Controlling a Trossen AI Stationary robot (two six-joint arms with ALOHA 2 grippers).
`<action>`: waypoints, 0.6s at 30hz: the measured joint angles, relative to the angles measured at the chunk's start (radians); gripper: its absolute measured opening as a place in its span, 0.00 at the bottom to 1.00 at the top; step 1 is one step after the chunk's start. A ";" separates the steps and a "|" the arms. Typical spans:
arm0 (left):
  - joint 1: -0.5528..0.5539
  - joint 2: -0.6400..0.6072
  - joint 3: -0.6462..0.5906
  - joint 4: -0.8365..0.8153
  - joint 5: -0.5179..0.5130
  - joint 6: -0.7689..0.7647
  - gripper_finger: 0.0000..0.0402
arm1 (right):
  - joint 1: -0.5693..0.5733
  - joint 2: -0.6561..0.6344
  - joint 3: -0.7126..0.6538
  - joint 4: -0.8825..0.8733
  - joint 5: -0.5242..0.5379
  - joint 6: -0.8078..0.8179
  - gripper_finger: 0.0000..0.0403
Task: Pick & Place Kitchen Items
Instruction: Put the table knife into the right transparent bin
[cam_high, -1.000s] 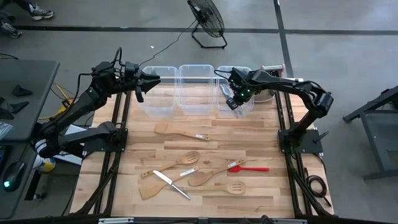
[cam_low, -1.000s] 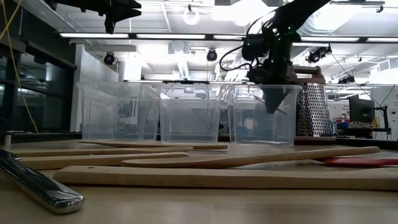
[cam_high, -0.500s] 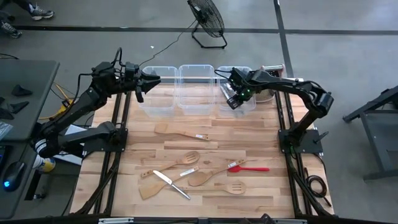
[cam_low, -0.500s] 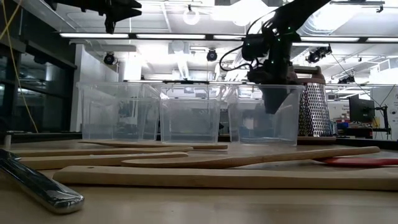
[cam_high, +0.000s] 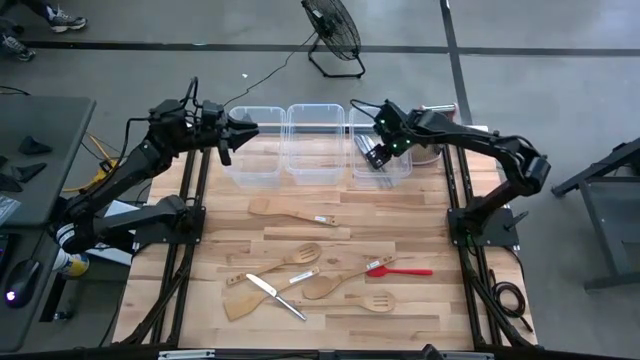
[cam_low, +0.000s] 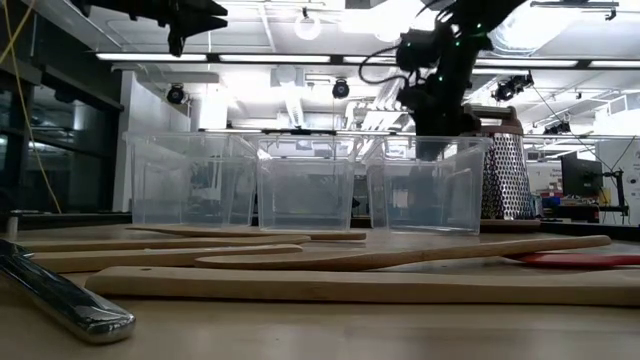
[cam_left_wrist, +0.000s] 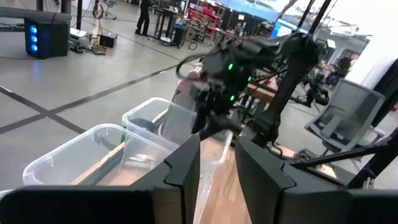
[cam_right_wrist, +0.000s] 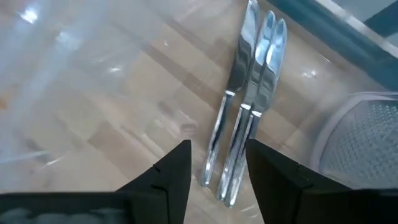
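Note:
Three silver knives (cam_right_wrist: 249, 118) lie side by side on the floor of the right clear tub (cam_high: 400, 172). My right gripper (cam_high: 374, 157) hangs open and empty with its fingertips just below that tub's rim, also in the low view (cam_low: 432, 140). My left gripper (cam_high: 252, 127) is open and empty, high over the left tub (cam_high: 250, 150). On the table's near half lie a wooden spatula (cam_high: 290, 212), wooden spoons (cam_high: 300, 255), a silver knife (cam_high: 276, 297), a red spatula (cam_high: 402, 270) and a slotted wooden spatula (cam_high: 372, 300).
The middle tub (cam_high: 316, 140) stands between the other two along the far edge. A metal box grater (cam_low: 500, 175) stands upright at the right tub's right side. A floor fan (cam_high: 335, 30) stands beyond the table.
My right gripper has risen inside the right tub, its fingertips still a little below the rim, and has shifted slightly toward the far right. The knives stay on the tub floor.

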 joint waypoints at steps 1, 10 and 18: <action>0.000 0.000 0.001 -0.014 0.001 0.009 0.25 | 0.000 -0.013 0.000 0.000 -0.008 0.000 0.36; 0.000 0.002 0.001 -0.163 0.115 0.108 0.25 | 0.000 -0.133 0.000 0.002 -0.096 0.004 0.36; -0.121 0.012 0.001 -0.202 0.084 0.140 0.25 | 0.021 -0.281 0.000 0.047 -0.114 -0.032 0.36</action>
